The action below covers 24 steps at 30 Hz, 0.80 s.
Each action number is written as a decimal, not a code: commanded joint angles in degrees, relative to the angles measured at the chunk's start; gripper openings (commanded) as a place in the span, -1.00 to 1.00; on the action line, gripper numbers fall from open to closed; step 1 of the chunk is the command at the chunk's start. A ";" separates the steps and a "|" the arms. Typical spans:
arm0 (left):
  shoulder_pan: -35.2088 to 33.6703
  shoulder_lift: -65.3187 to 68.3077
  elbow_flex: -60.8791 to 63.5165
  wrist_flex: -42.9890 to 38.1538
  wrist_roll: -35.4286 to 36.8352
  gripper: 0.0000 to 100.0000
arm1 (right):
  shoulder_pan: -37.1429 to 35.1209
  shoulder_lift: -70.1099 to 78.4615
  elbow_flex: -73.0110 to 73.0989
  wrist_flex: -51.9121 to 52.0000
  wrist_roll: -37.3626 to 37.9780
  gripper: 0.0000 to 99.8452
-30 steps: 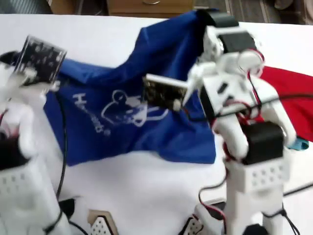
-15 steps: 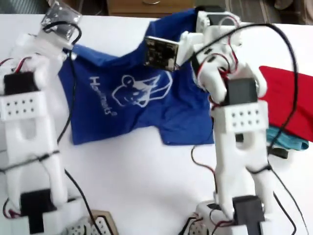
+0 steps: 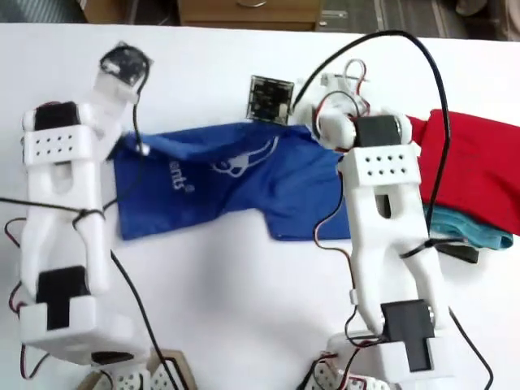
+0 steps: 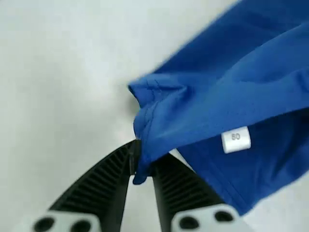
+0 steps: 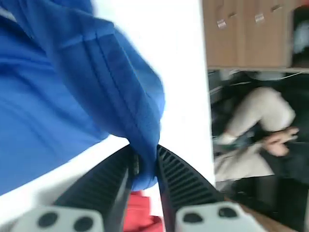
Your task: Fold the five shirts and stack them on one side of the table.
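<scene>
Left jaws clench the left corner of the blue shirt (image 3: 244, 183), with the left arm (image 3: 65, 187) stretched forward beside it. The shirt lies on the counter (image 3: 244, 309), white print on its chest and a small white tag (image 4: 235, 140) near that corner. Right jaws pinch its right corner, the right arm (image 3: 382, 211) extended between it and a red shirt (image 3: 471, 162).

Blue shirt (image 3: 244, 183), red shirt (image 3: 479, 162), white table (image 3: 244, 309).

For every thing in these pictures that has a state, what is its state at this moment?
blue shirt: lying rumpled, pinched at two edges.
left claw: shut on blue shirt.
right claw: shut on blue shirt.
red shirt: folded, partly over the teal shirt.
teal shirt: mostly covered, one edge showing.
</scene>
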 commanded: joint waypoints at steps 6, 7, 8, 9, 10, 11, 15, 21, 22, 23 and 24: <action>0.18 4.31 -2.59 7.56 -3.87 -0.96 | 0.84 -0.57 5.80 5.76 -1.58 -0.96; 0.09 4.84 -2.59 7.56 -3.96 -0.96 | 0.92 -0.57 6.68 5.93 -1.67 -0.96; 0.09 5.45 -2.59 7.56 -3.96 -0.96 | 0.92 -0.57 7.47 5.93 -1.67 -0.96; 0.09 6.15 -2.59 7.56 -3.96 -0.96 | 1.01 -0.57 8.18 5.93 -1.67 -0.96; 0.09 6.86 -2.51 7.56 -3.96 -0.96 | 1.01 -0.48 8.88 5.93 -1.67 -0.96; 0.09 7.56 -2.51 7.56 -3.96 -0.96 | 1.01 -0.48 9.67 5.93 -1.67 -0.96; 0.09 10.73 -2.42 8.62 -3.96 -0.96 | 1.01 -0.57 13.27 6.02 -1.58 -0.96; 0.09 12.66 -2.42 10.81 -3.87 -0.96 | 2.68 -0.66 17.49 6.02 -1.41 -0.96; 0.09 12.75 -2.33 10.81 -3.87 -0.96 | 3.21 -0.48 17.85 5.93 -1.32 -0.96; 0.09 12.75 -1.71 10.73 -3.96 -0.96 | 3.74 -0.31 18.11 5.85 -1.32 -0.96; 0.18 12.75 -1.01 10.46 -4.13 -0.96 | 4.09 -0.22 18.37 5.93 -1.32 -0.96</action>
